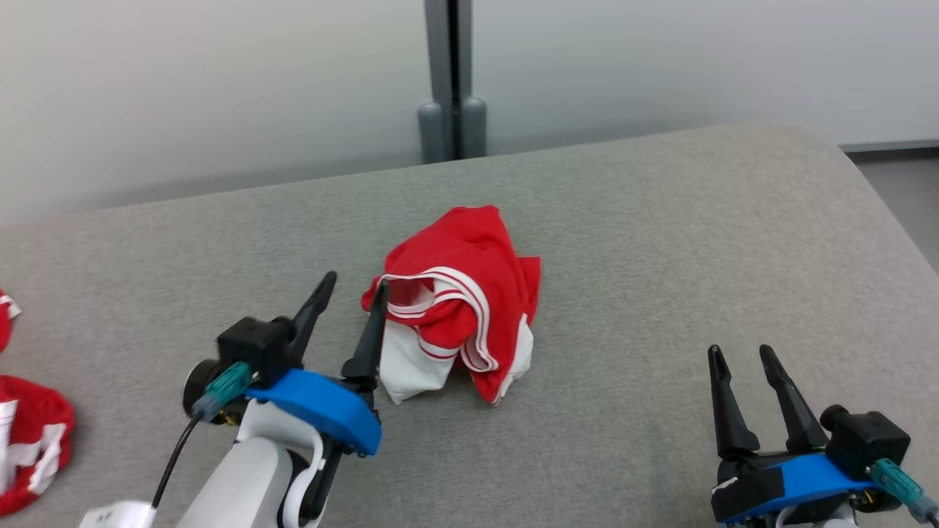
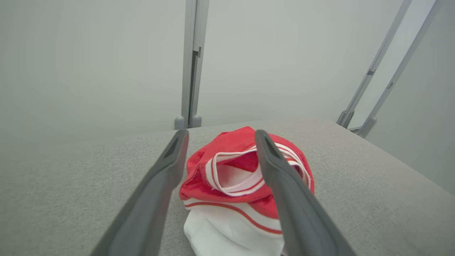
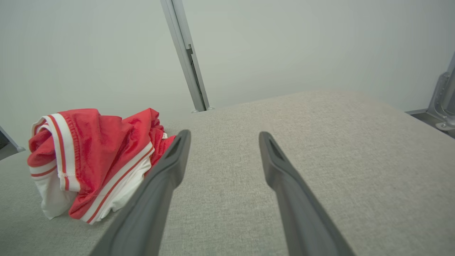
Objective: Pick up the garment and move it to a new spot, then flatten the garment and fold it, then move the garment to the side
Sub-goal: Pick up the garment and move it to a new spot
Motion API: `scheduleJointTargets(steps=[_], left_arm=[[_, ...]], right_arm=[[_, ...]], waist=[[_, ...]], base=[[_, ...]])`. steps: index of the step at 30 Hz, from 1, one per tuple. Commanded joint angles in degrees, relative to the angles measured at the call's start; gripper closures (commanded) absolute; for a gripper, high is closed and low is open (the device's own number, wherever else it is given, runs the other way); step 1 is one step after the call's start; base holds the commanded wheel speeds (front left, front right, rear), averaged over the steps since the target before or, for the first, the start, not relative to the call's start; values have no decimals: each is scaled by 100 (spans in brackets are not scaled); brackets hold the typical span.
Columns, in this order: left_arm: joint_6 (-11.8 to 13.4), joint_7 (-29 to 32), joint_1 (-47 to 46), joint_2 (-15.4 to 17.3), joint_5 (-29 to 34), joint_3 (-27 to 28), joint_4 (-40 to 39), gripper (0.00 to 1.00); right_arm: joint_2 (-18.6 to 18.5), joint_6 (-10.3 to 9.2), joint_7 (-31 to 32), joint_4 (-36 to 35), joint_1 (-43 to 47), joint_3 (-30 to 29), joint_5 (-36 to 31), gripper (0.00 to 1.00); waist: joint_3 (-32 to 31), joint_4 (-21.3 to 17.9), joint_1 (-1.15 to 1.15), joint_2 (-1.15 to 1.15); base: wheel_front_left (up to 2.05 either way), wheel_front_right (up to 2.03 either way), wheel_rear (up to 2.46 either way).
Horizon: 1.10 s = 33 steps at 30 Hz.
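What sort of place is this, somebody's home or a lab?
Probably a lab or test booth, not a home: plain pale panels joined by a metal post stand behind a grey fabric-covered table, which holds a crumpled garment and more red cloth at its left edge.

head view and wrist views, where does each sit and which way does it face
Head view: up high, looking forward and down at the garment on the grey surface; left fingers and right fingers show.
Left wrist view: low, along its fingers, straight at the garment.
Right wrist view: low, along its fingers, garment off left.
Shared: garment and grey post.
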Motion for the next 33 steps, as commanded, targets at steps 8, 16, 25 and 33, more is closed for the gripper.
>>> scheduleJointTargets(steps=[8,16,25,33], left_arm=[[164,-767,646,143,-86,440,-253,0],[287,-902,1136,188,80,976,-282,0],[307,-907,1493,179,413,1335,-210,0],[251,-908,1581,149,515,1425,-167,0]], right_arm=[[-15,1,0,-125,184,-319,-135,0],[-16,1,151,-255,257,-510,-229,0],[-15,1,231,-225,339,-474,-183,0],[-15,1,236,-195,371,-429,-206,0]], waist=[[-174,493,0,0],[-232,709,0,0],[-296,725,0,0],[-308,718,0,0]], base=[[0,0,0],[0,0,0],[0,0,0],[0,0,0]])
